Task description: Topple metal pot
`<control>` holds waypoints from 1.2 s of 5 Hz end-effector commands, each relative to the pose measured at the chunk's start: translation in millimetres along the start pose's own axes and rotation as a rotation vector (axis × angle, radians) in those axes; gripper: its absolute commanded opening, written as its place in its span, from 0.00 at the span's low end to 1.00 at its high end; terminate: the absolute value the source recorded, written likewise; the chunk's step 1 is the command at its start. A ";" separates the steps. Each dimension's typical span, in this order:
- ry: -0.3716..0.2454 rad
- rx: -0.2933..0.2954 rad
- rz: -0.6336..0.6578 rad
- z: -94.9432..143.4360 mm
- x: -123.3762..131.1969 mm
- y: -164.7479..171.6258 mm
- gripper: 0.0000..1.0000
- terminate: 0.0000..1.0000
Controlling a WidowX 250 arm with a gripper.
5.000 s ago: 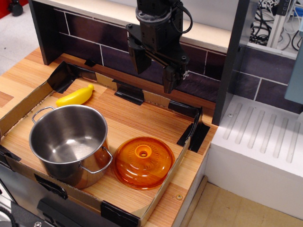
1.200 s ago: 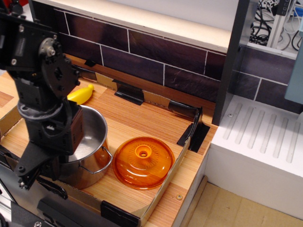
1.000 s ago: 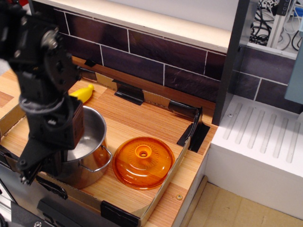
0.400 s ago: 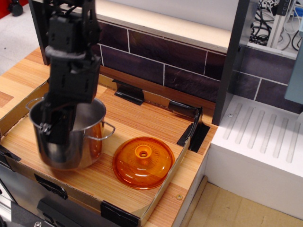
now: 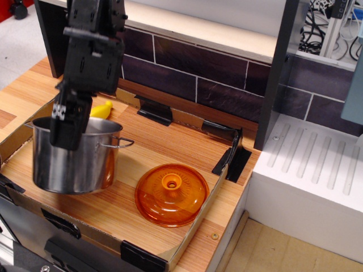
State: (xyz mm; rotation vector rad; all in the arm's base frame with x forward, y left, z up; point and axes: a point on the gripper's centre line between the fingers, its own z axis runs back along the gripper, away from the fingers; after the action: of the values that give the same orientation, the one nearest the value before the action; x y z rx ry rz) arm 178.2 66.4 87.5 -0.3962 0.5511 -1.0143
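The metal pot [image 5: 74,161] is a shiny steel stockpot with wire loop handles at the left of the wooden board [image 5: 159,141]. It appears raised a little off the board and tipped so that I see its side wall and only a little of its inside. My gripper [image 5: 64,129] comes down from the black arm [image 5: 91,51] and is shut on the pot's near left rim, with one finger [image 5: 66,122] lying over the outside wall. The other finger is hidden.
A translucent orange domed lid [image 5: 171,194] lies to the right of the pot. A yellow banana [image 5: 102,109] lies behind the pot. A low cardboard wall [image 5: 195,224] rims the board. A dark tiled backsplash [image 5: 193,73] is behind, and a white ribbed rack [image 5: 315,164] is at right.
The arm has moved up and slightly back, taking the pot with it. The pot has risen and tipped, so less of its inside shows. The lid has not moved.
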 end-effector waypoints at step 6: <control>0.042 -0.186 0.063 35.7 10.7 45.6 0.00 0.00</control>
State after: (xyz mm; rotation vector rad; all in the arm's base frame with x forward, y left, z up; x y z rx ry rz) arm 223.9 69.8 80.0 -0.5590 0.7438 -0.8921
